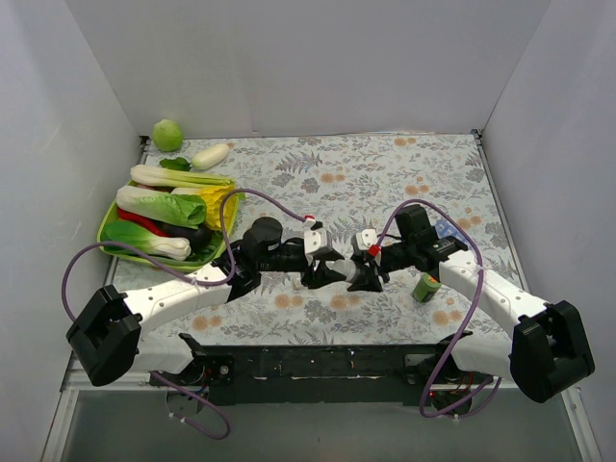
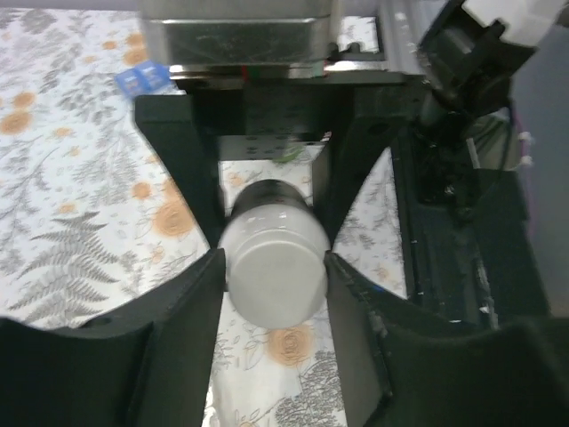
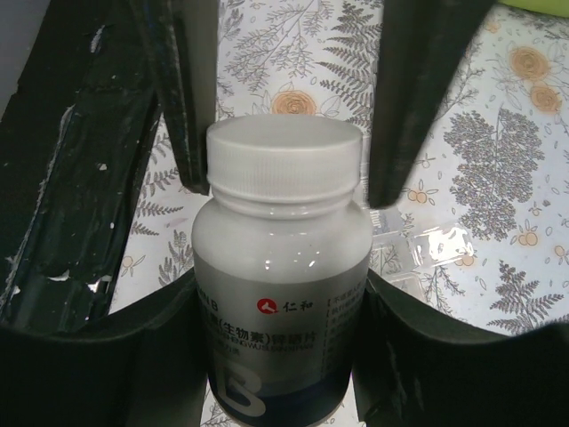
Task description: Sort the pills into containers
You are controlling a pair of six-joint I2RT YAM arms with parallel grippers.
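Two fingers (image 2: 197, 307) of the left gripper (image 2: 274, 271) pinch the cap (image 3: 284, 147) of a white pill bottle (image 3: 280, 267); the right gripper (image 3: 280, 329) clamps its body. Both arms stretch inward, wrists meeting above the worktop's (image 1: 385, 173) front half, where the clear containers (image 3: 436, 245) lie beneath.

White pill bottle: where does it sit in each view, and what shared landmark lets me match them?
Top external: near centre, mostly hidden where the left gripper and right gripper meet.
Left wrist: centre, the white pill bottle with its cap end facing the camera, between the near fingers.
Right wrist: centre, upright in frame, cap on top.
Shared landmark: the floral tablecloth under it.
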